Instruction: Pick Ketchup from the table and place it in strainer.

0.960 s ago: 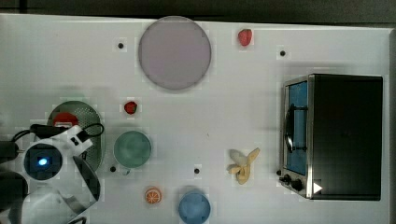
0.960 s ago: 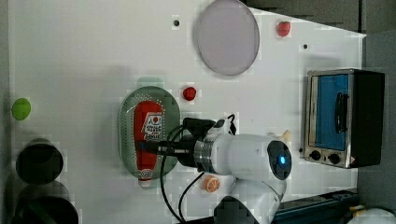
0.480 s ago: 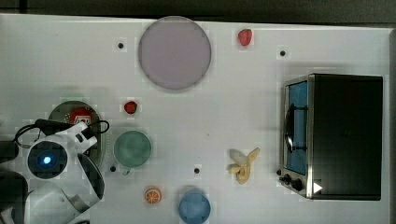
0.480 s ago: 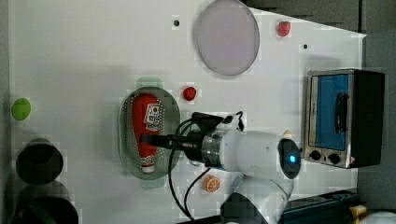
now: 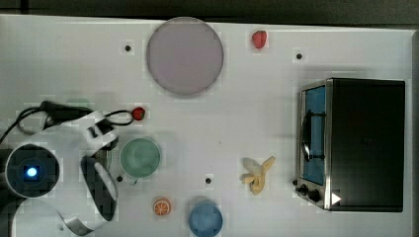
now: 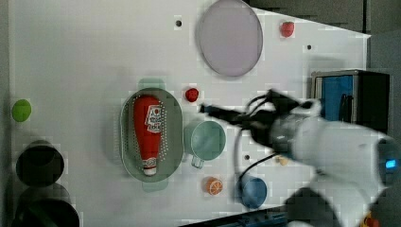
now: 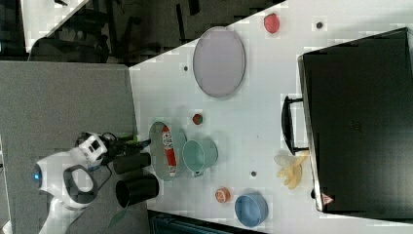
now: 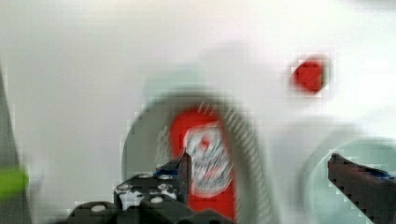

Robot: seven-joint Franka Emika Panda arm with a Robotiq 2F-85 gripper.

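Note:
The Ketchup (image 6: 147,127), a red bottle with a white label, lies lengthwise inside the strainer (image 6: 126,142), a pale mint-green oval basket with a holed floor. In the left view my gripper (image 6: 205,109) hangs above the table to the left view's right of the strainer, near the green bowl, touching nothing. The wrist view looks down on the Ketchup (image 8: 205,158) in the strainer (image 8: 140,140); my gripper (image 8: 264,168) is open, its two fingers wide apart with nothing between them. The right view shows the Ketchup (image 7: 168,146) resting in the strainer (image 7: 157,146).
A round green bowl (image 6: 208,139) stands beside the strainer, with a strawberry (image 6: 191,94) just past it. A lilac plate (image 6: 230,38), a second strawberry (image 6: 286,29), a toaster oven (image 6: 350,99), an orange slice (image 6: 214,186), a blue bowl (image 6: 253,191), a banana (image 5: 257,175) and black cups (image 6: 40,163) surround them.
The gripper has let go of the Ketchup and pulled back from the strainer toward the left view's right. The Ketchup stays lying in the strainer.

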